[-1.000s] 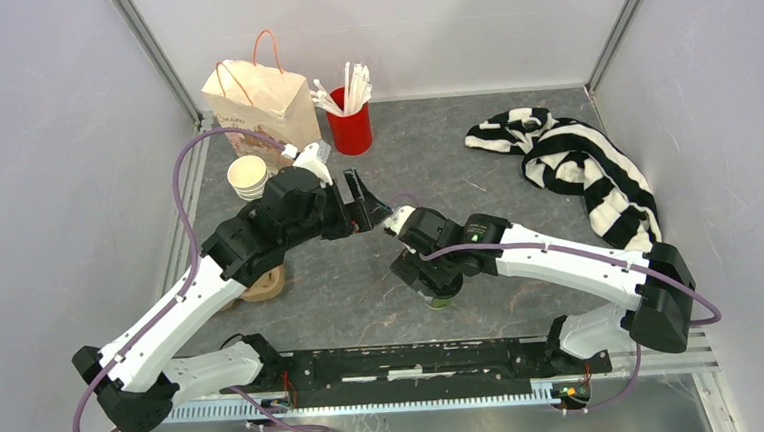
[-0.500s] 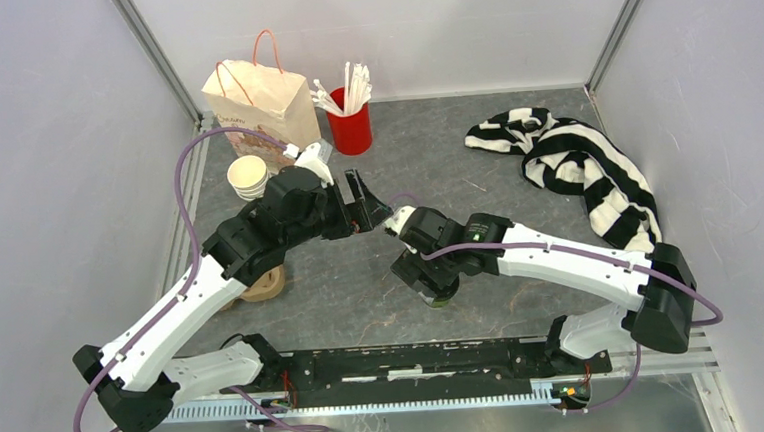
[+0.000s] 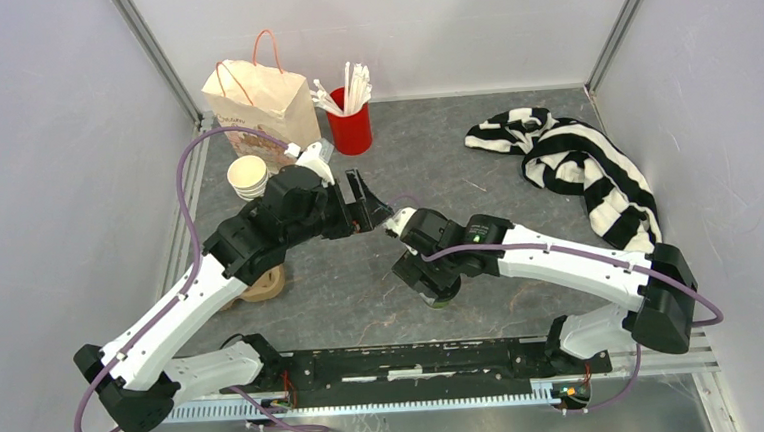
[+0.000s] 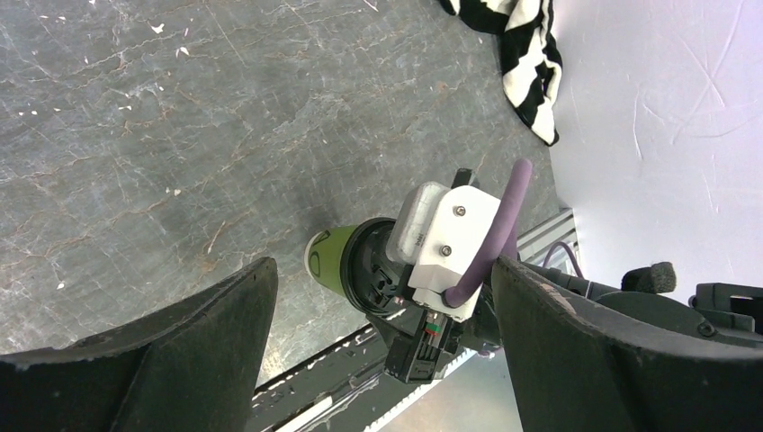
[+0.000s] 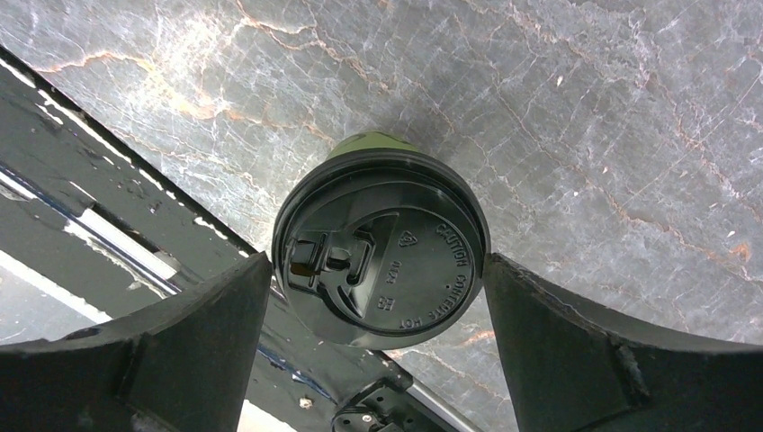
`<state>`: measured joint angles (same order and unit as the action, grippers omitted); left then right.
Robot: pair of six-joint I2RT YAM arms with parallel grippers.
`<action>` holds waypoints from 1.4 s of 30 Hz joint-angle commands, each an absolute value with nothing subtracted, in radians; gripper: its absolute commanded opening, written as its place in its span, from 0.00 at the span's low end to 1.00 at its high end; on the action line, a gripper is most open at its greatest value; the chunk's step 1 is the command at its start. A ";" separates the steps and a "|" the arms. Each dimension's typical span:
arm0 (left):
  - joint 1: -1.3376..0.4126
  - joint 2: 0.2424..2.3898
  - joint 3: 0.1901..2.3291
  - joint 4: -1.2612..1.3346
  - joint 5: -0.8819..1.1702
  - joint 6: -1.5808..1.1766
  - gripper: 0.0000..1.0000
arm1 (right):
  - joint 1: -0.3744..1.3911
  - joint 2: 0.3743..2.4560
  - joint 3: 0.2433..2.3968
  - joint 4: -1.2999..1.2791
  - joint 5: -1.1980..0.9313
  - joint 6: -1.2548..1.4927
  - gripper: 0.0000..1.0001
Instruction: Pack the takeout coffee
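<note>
Packing has barely begun, by my reading. One lidded cup [image 5: 382,247] stands on the surface [image 3: 475,170] near its front edge. The right jaws sit wide on either side of its lid, apparently not squeezing. The left jaws hang wide and empty, facing that cup. The bag [image 3: 261,103] stands well apart at the back left. No second lidded cup shows. Gripping, carrying and bagging remain.

Open grey tabletop [image 3: 424,143] runs between the red cup of sticks [image 3: 351,130] and the striped cloth [image 3: 576,169], while the paper bag [image 3: 261,98] and stacked lidless cups [image 3: 247,176] crowd the rear left corner. The left gripper [image 3: 365,205] hangs just beside the right arm's wrist [image 3: 424,235]. The lidded cup [image 5: 382,256] fills the gap in the right gripper [image 5: 378,263], close to the front rail [image 5: 72,153].
</note>
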<state>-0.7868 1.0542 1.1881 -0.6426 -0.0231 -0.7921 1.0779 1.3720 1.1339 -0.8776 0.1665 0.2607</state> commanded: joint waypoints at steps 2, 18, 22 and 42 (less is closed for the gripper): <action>-0.779 1.058 1.221 -0.626 -0.022 -0.742 0.94 | 1.075 1.354 1.107 -0.845 0.171 0.266 0.91; -0.773 1.064 1.221 -0.620 -0.018 -0.744 0.94 | 1.075 1.376 0.961 -0.835 0.215 0.259 0.79; -0.773 1.059 1.214 -0.617 -0.018 -0.750 0.94 | 1.075 1.389 0.884 -0.825 0.221 0.266 0.79; -0.773 1.038 1.161 -0.603 0.025 -0.801 0.94 | 0.952 1.276 0.860 -0.772 0.367 0.290 0.82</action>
